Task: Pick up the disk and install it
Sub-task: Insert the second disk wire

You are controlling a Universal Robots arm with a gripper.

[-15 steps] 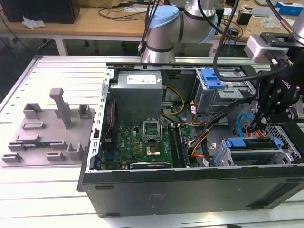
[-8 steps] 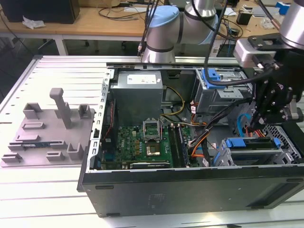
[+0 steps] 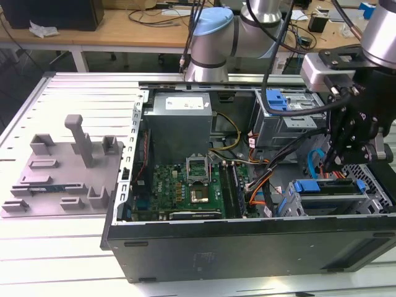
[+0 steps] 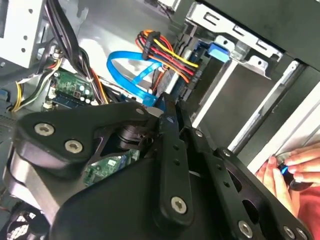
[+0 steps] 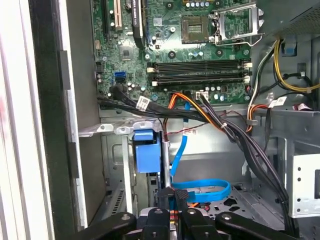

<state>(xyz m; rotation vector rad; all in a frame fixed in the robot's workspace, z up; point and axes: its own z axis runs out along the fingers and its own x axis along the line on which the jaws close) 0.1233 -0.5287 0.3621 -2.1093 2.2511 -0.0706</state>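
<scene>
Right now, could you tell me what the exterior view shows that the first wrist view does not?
Exterior view's own: the grey plastic fixture plate with upright posts and the grey power supply box. First wrist view's own: a small blue connector socket. Shared: the green motherboard with its silver processor socket, and the looped flat blue cable.

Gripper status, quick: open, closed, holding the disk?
Gripper: fingers closed on the blue cable inside the computer case; no disk between them.
</scene>
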